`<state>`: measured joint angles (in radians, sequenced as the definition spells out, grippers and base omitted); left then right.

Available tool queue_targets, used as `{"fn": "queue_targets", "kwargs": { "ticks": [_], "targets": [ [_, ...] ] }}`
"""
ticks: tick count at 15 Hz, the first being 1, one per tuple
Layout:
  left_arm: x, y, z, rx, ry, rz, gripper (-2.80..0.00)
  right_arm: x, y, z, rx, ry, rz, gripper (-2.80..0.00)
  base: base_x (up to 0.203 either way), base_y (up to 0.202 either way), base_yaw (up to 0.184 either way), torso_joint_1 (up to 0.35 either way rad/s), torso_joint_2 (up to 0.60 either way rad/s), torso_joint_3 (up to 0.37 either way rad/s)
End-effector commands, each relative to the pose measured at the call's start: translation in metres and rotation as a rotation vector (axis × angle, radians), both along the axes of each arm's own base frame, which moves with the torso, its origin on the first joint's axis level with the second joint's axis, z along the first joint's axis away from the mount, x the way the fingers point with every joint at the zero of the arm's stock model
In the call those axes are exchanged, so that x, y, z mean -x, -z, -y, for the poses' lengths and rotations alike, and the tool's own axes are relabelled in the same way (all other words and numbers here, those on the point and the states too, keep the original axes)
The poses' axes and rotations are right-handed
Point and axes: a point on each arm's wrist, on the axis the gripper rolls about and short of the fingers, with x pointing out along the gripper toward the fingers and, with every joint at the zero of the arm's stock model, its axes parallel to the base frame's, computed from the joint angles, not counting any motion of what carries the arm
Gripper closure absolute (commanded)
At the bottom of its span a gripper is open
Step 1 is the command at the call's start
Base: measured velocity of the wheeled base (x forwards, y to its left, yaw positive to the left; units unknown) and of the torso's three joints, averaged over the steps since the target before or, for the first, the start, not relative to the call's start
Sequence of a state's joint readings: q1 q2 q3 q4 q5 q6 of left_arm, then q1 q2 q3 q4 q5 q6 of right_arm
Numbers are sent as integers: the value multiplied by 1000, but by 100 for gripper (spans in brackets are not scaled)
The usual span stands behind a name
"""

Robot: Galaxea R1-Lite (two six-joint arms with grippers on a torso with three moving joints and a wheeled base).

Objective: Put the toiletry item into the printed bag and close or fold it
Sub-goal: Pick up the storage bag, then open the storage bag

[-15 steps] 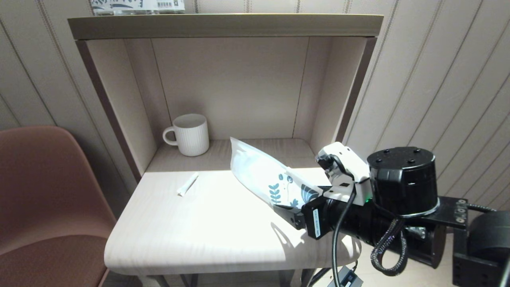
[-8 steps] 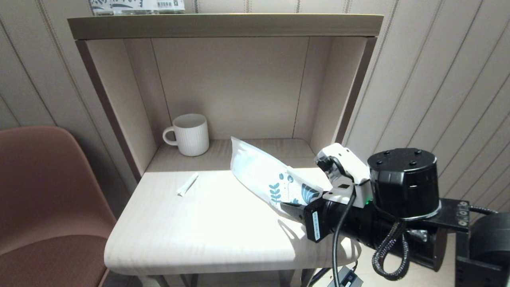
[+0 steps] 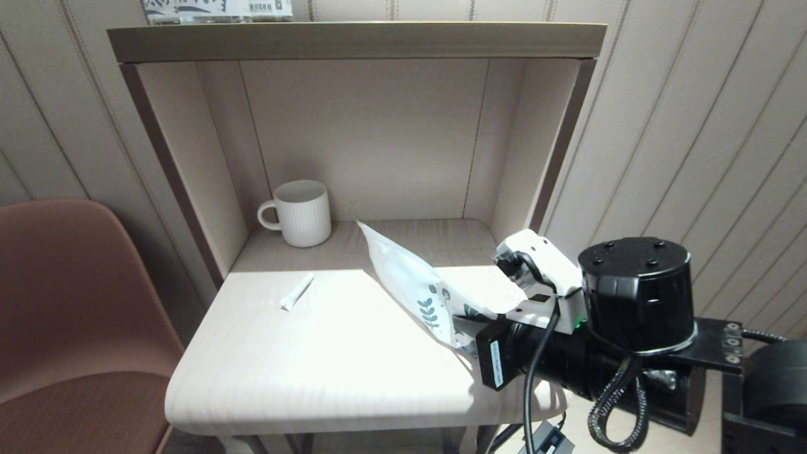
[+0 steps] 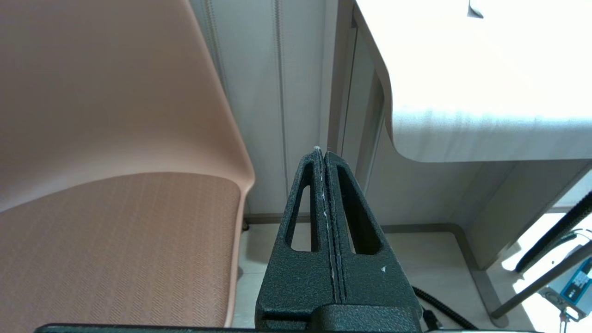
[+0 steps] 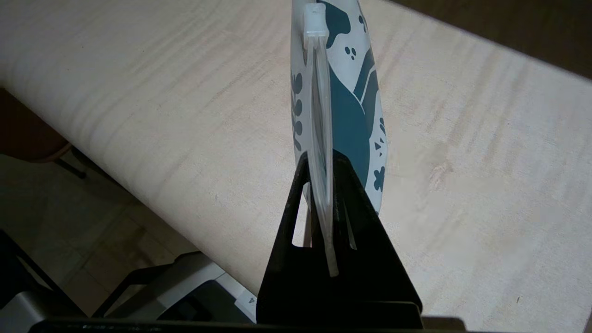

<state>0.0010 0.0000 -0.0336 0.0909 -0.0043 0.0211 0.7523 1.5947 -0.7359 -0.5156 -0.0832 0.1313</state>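
We see the right gripper [image 3: 463, 328] clamped on the zip-top edge of the printed bag [image 3: 410, 280], at about 4 o'clock on the tabletop [image 3: 315, 353] in the head view. In the right wrist view the jaws pinch the clear zip strip, with the slider [image 5: 316, 21] out at the far end of that strip, beyond the fingertips. The bag's printed end is in the grip and its plain white end slants up toward 11 o'clock, into the shelf alcove [image 3: 353, 151]; we judge it partly raised off the surface, though we cannot tell how much of it is touching. The toiletry item [image 3: 297, 291] lies loose on the tabletop at about 9 o'clock from the bag, well apart from it and untouched. The mug [image 3: 298, 212] stands at the back, around 11 o'clock. The left gripper [image 4: 325, 159] is parked low beside the chair [image 4: 115, 162], clenched on nothing. Progress, as we judge it: early. Only the bag grasp is done. The mouth looks flat, so we take it the bag is not yet opened. Left to do: open the mouth, pick up the item, drop it in, run the slider or fold. The other arm will likely be needed for the item.
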Motion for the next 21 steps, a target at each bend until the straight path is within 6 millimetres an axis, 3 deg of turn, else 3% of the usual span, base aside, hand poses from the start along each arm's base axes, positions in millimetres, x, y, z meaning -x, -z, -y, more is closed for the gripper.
{"fn": "queue_targets", "kwargs": {
  "ticks": [1,5,9,13,17,21],
  "targets": [
    [0,0,0,0,-2,-1,0,2,1,1,2,-3,0,0,0,0,0,0,0,0],
    [0,1,0,-5,-12,-7,0,12,-37,22,-84,31,92,0,0,0,0,0,0,0],
    [3,-9,0,-31,-6,15,0,41,-65,52,-65,40,66,0,0,0,0,0,0,0],
    [21,-62,2,-26,104,58,0,64,-87,65,-1,7,-13,0,0,0,0,0,0,0],
    [13,-90,5,-18,212,23,0,85,-99,68,59,-167,-174,0,0,0,0,0,0,0],
    [5,-126,9,-7,412,18,0,101,-97,69,102,-349,-229,0,0,0,0,0,0,0]
  ]
}}
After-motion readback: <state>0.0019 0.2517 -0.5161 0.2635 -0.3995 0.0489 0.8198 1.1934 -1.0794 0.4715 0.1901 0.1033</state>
